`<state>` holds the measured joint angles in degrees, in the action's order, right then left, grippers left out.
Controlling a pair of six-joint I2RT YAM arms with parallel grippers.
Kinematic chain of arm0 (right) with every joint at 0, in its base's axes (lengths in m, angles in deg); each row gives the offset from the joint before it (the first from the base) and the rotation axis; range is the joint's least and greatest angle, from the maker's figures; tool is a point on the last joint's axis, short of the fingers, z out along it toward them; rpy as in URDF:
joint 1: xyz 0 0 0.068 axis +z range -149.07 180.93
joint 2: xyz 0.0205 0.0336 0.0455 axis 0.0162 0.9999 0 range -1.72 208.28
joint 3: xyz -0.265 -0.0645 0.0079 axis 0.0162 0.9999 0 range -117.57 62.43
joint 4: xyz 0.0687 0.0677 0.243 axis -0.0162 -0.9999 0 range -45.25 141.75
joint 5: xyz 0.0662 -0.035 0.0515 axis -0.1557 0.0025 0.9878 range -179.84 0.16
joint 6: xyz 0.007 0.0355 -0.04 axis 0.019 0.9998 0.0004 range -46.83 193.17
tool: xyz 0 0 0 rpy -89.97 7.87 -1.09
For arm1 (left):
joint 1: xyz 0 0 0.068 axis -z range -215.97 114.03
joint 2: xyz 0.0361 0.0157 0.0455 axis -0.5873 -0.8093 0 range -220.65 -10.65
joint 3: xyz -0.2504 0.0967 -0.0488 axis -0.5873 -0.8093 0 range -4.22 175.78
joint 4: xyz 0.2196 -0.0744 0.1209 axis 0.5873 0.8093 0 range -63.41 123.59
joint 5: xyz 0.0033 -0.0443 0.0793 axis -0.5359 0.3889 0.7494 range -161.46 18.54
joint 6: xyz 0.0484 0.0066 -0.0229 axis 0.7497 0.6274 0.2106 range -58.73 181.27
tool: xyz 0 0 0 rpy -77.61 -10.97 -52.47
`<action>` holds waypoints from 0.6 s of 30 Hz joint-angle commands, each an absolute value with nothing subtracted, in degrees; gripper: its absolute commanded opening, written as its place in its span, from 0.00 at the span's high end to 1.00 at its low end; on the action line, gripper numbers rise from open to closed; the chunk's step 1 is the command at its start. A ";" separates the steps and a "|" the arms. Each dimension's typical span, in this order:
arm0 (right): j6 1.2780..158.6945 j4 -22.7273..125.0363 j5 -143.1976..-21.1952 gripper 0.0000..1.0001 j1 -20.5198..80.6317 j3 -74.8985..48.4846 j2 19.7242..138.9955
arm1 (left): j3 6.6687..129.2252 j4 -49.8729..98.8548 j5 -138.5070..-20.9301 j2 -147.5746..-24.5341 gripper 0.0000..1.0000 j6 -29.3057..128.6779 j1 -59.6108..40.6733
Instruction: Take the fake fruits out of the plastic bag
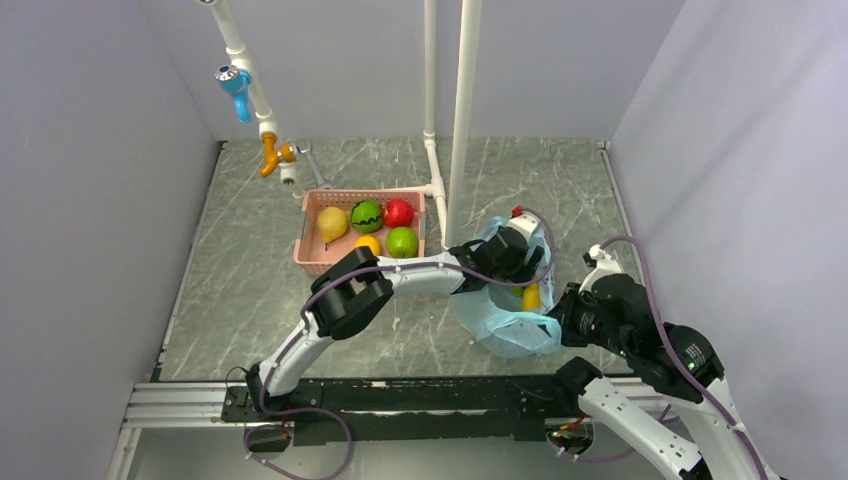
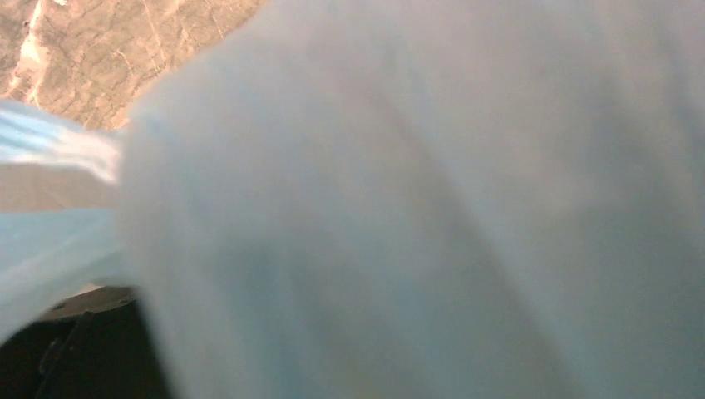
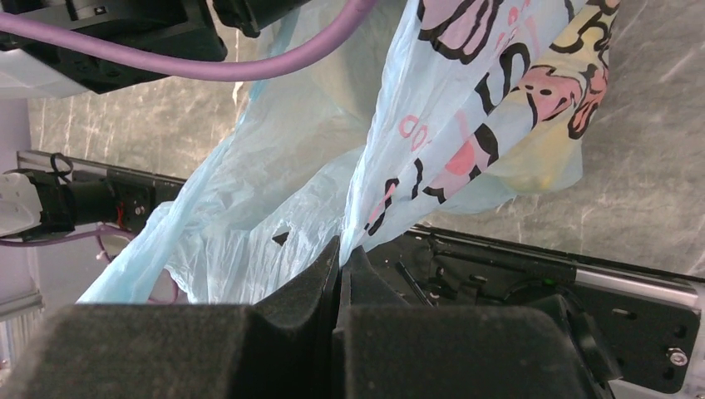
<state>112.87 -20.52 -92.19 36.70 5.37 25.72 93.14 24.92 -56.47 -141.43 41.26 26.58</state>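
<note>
The light-blue plastic bag (image 1: pixel 505 325) lies right of centre, its mouth held open. My left gripper (image 1: pixel 512 262) reaches into the mouth; its fingers are hidden by the bag. Blurred bag film (image 2: pixel 416 208) fills the left wrist view. My right gripper (image 1: pixel 562 318) is shut on the bag's right edge; in the right wrist view it (image 3: pixel 341 251) pinches the film (image 3: pixel 283 199). Yellow bananas (image 1: pixel 531 296) show inside the bag. The yellow pear (image 1: pixel 332 223), watermelon (image 1: pixel 366 215), red apple (image 1: pixel 398 212), orange (image 1: pixel 368 244) and green apple (image 1: pixel 402 242) lie in the pink basket (image 1: pixel 310 255). The grapes are hidden.
White pipe posts (image 1: pixel 462 120) stand just behind the bag and basket. A pipe with a blue and orange fitting (image 1: pixel 250 100) hangs at the back left. Grey walls close in the sides. A black rail (image 1: pixel 400 400) runs along the near edge.
</note>
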 commanded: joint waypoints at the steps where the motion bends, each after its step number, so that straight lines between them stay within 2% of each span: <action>1: 111.38 -18.68 -92.82 1.00 36.95 1.79 25.90 | 94.62 32.86 -53.99 -146.15 0.06 38.17 25.82; 5: 111.18 -18.74 -93.09 1.00 36.97 1.62 25.51 | 93.35 32.32 -55.24 -146.27 0.18 39.68 25.82; 8: 111.40 -18.28 -93.12 1.00 36.93 2.14 25.05 | 92.46 33.42 -57.18 -144.13 0.36 40.85 25.82; 10: 111.61 -17.79 -93.26 1.00 36.93 2.77 24.73 | 90.45 33.37 -58.01 -141.30 0.44 41.71 25.82; 18: 111.16 -15.62 -93.14 1.00 36.94 5.51 24.51 | 85.79 33.71 -65.94 -129.83 0.55 43.10 25.82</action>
<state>112.13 -19.12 -93.32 36.70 4.47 24.76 87.43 30.23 -61.17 -136.53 42.15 26.07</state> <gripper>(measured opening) 0.007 0.530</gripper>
